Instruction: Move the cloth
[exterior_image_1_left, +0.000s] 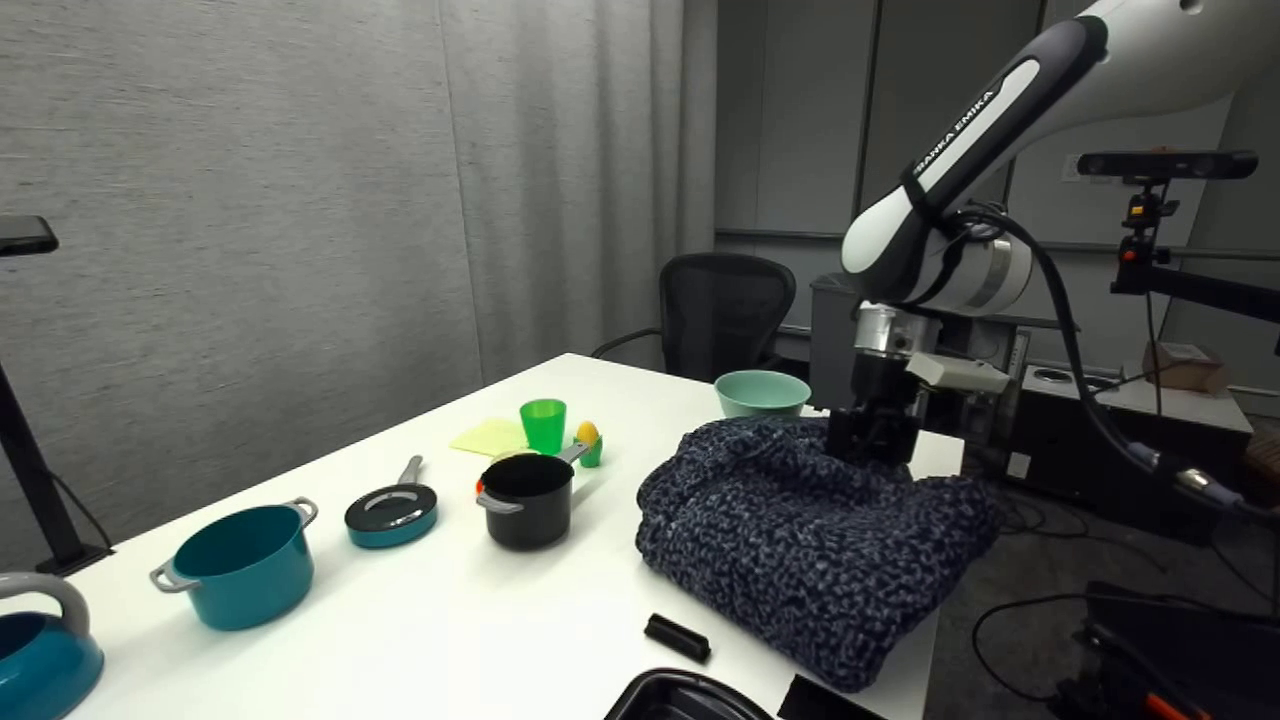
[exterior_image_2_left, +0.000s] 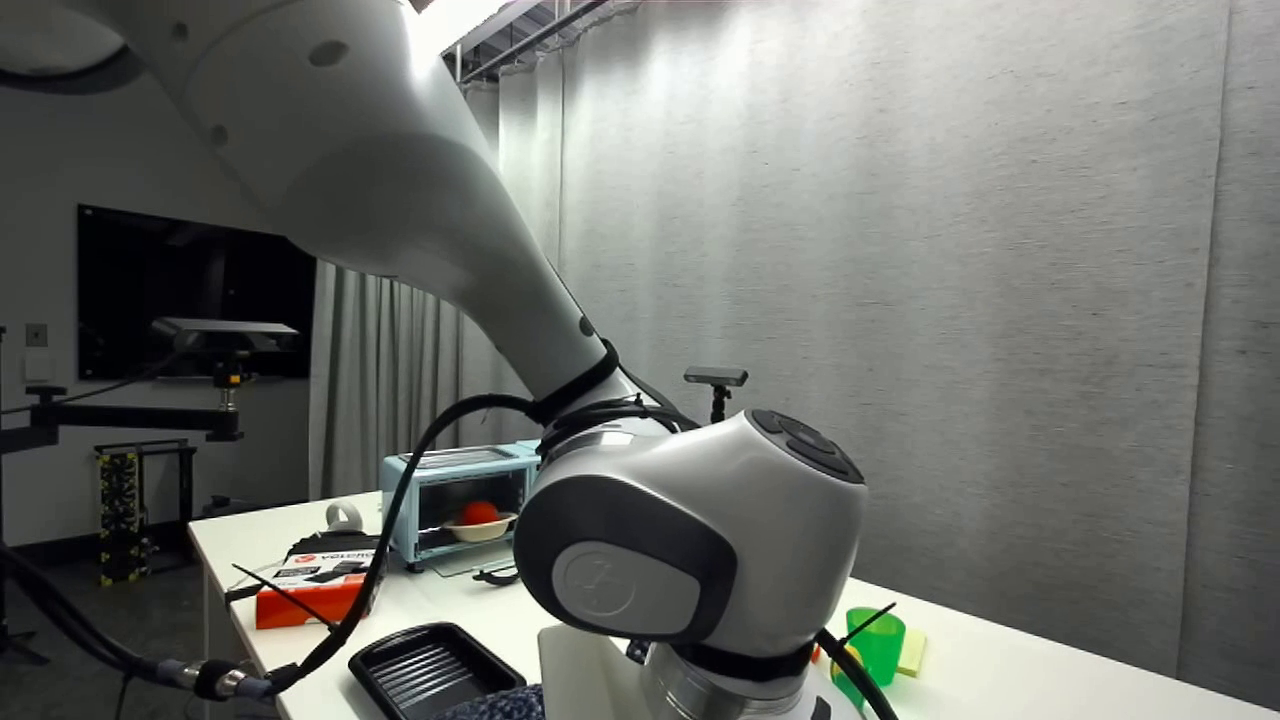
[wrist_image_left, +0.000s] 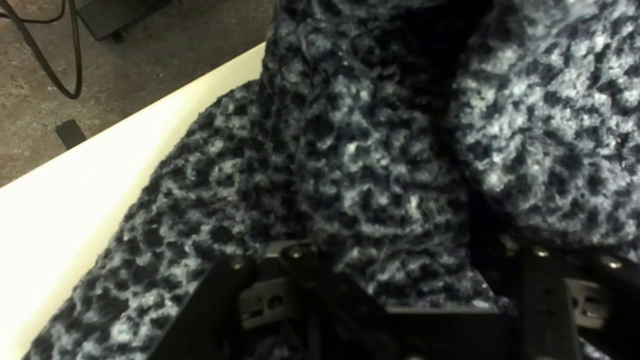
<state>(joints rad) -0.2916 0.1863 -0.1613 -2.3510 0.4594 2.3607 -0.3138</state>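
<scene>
The cloth (exterior_image_1_left: 790, 520) is a large, thick, rumpled navy-blue heap with light speckles, near the table's edge in an exterior view. A small part of the cloth shows at the bottom of an exterior view (exterior_image_2_left: 500, 705). It fills most of the wrist view (wrist_image_left: 370, 165), with a raised fold in the middle. My gripper (exterior_image_1_left: 872, 445) points down into the top of the cloth. In the wrist view its fingers (wrist_image_left: 412, 260) stand wide apart with the fold between them. The fingertips are sunk in the cloth and partly hidden.
A black pot (exterior_image_1_left: 530, 515), a teal pot (exterior_image_1_left: 250, 575), a teal pan (exterior_image_1_left: 392, 525) and a green cup (exterior_image_1_left: 543, 428) stand on the white table. A mint bowl (exterior_image_1_left: 762, 393) stands behind the cloth. A black tray (exterior_image_2_left: 435, 670) and toaster oven (exterior_image_2_left: 455, 500) are also there.
</scene>
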